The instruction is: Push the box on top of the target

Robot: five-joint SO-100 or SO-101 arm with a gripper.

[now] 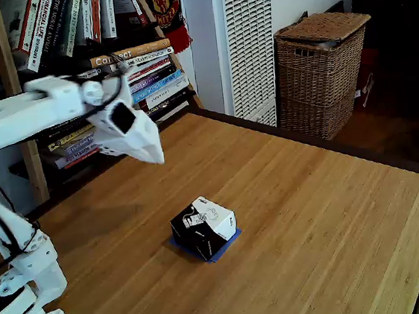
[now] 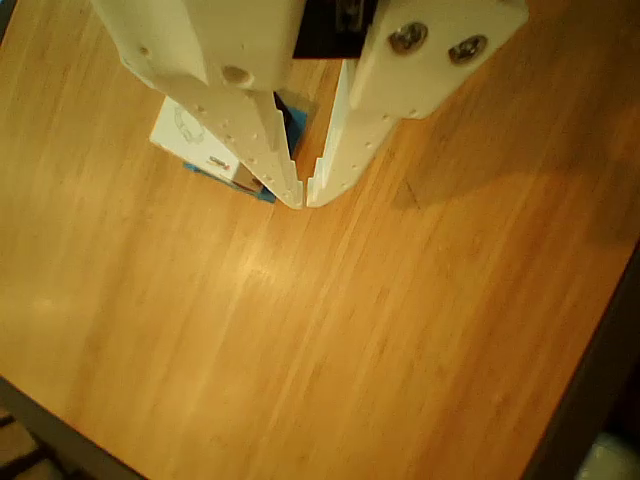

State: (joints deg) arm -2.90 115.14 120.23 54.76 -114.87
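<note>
Fixed view first: I read the box (image 1: pixel 203 227) as sitting on the target (image 1: pixel 228 243) — only a thin strip of blue tape shows, along the box's near base and at its right corner, so the box covers nearly all of the outline. It stands flat on the worktop (image 1: pixel 313 213), white printed face up, a little left of the picture's middle. The arm is raised well clear of it, with the fingers (image 1: pixel 157 156) up in the air to the upper left of the box and touching nothing. From here I cannot judge the gap between them. Behind the worktop I note the bookshelf (image 1: pixel 109 55) and a wicker basket (image 1: pixel 320 70); neither bears on the job. Other view, looking down past the arm: the fingers (image 2: pixel 304 197) come together at the tips — shut or very nearly, with only a hairline seam between them and nothing held. The box (image 2: pixel 195 138) shows partly behind the left finger, its white top visible, and bits of blue tape (image 2: pixel 262 193) peek out at its lower edge and again just right of that finger. My judgement: the push looks essentially done, box over the square, perhaps slightly skewed against the tape. What remains, if anything, is a small nudge to square it and parking the arm.
</note>
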